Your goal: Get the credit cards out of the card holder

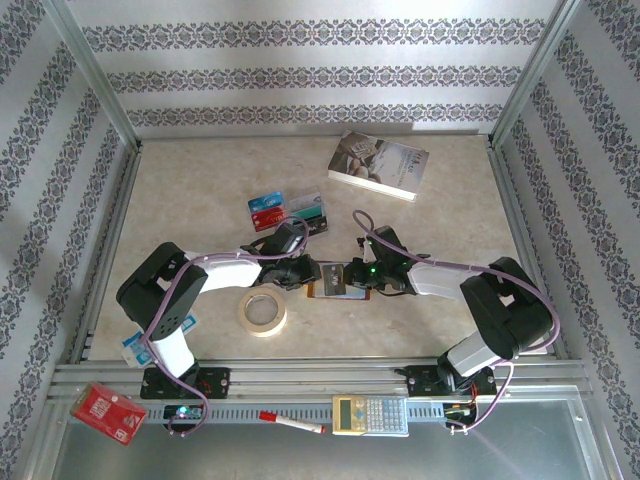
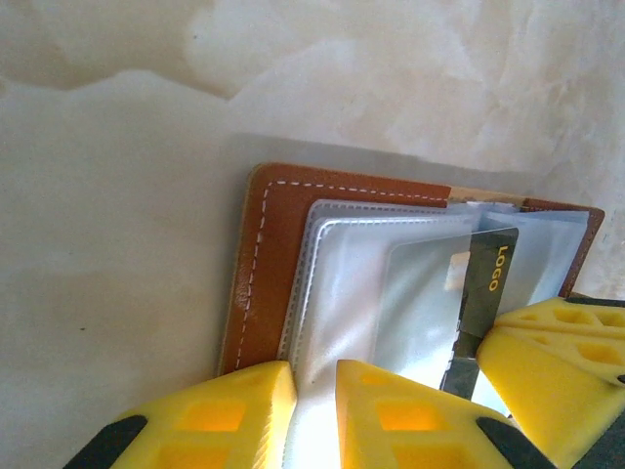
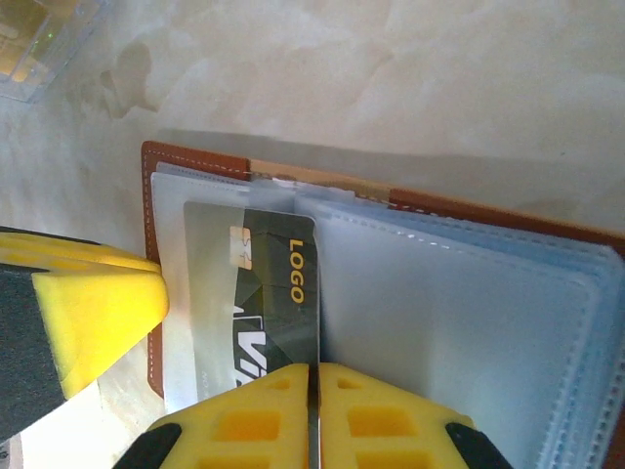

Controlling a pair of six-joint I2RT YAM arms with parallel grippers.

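— What lies around the work?
— A tape roll [image 1: 262,313] below the left arm, a book [image 1: 378,165] at upper right, and several loose credit cards [image 1: 268,210] above centre.
— And the card holder?
— The card holder [image 3: 469,313] lies open at centre, between both pincers. The right gripper [image 3: 312,376] is closed on a dark card [image 3: 278,293], which is partly out of its sleeve. The left gripper [image 2: 314,376] shows a narrow gap over the sleeves; whether it grips them, I cannot tell.
— The surface?
— A pale marbled table [image 1: 200,190], with patterned wallpaper [image 1: 300,40] around.

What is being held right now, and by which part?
The right gripper pinches the dark credit card by its exposed edge. The left gripper straddles the clear sleeves of the card holder; whether it grips cannot be told.
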